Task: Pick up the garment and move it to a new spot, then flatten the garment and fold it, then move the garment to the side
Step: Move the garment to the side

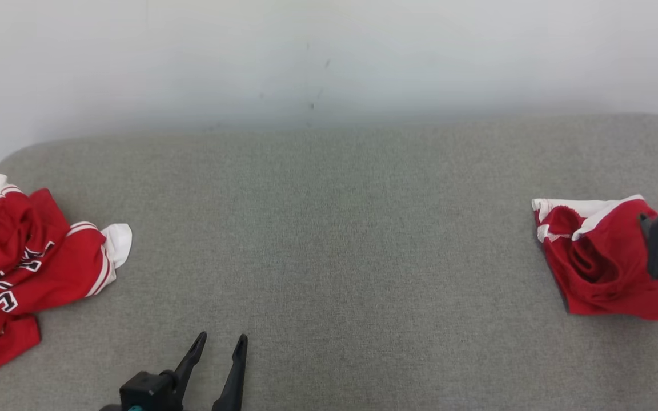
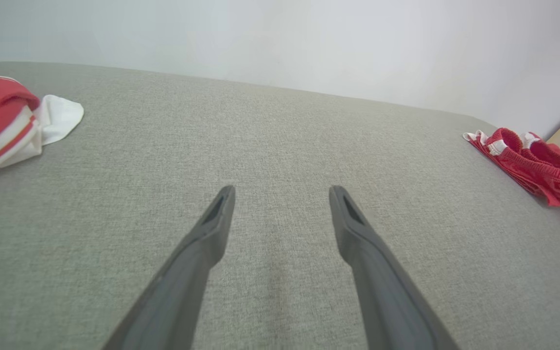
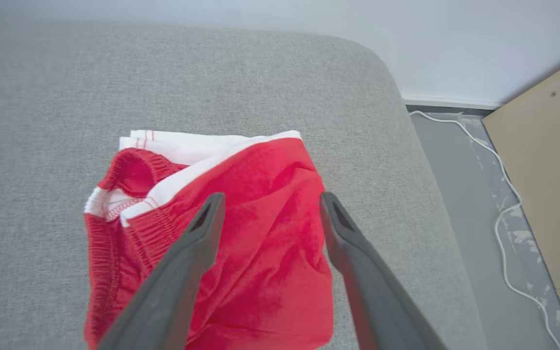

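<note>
The folded shorts (image 1: 597, 257) lie at the right end of the tabletop (image 1: 329, 228), directly under your right pincer (image 3: 268, 199), which is spread wide and holds nothing. Your left pincer (image 2: 282, 189), equally wide and empty, hangs mid-tabletop with the crumpled jersey (image 1: 26, 257) to its left. The right wrist view adds how near the shorts sit to the tabletop's edge.

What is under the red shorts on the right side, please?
The red shorts lie on the grey padded surface, which shows beside and beyond them. Whatever is directly beneath is covered by the cloth.
</note>
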You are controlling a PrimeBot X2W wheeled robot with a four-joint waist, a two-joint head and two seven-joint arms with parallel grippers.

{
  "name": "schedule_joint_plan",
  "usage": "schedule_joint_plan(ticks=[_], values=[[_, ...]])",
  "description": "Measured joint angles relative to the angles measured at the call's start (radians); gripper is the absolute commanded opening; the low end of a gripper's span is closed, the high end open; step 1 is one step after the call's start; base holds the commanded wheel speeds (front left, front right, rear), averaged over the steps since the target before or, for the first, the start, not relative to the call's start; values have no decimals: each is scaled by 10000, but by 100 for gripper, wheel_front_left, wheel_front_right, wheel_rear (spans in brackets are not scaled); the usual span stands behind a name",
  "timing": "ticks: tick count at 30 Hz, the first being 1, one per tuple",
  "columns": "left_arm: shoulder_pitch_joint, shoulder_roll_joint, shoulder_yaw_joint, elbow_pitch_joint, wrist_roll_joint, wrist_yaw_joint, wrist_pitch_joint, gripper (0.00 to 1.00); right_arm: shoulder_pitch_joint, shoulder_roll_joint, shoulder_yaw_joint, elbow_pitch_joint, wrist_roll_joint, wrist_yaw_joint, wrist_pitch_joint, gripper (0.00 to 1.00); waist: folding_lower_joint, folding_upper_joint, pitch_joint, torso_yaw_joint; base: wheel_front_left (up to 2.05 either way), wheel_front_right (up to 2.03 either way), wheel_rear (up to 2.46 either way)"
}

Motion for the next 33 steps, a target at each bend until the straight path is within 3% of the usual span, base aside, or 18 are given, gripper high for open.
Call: schedule_joint_plan(ticks=[6,18,22,33], values=[[546,151,270,96,-192,178,-48,100,1123,370,-504,-863,468,395,-1818,100,-1,0,-669,25,0,0,0],[1276,508,644,-174,-249,470,-94,100,3527,867,-750,-3014,683,336,-4483,100,-1,0,-1663,-46,0,0,0],[1404,665,748,-347,-169,541,-123,100,4234,930,-803,-3856,683,73,-5104,100,-1,-1,-1876,-69,0,0,0],[1780,915,1139,-750,-150,715,-151,100,6523,938,-1266,-6057,570,-920,-5294,100,1,1,-2035,71,0,0,0]])
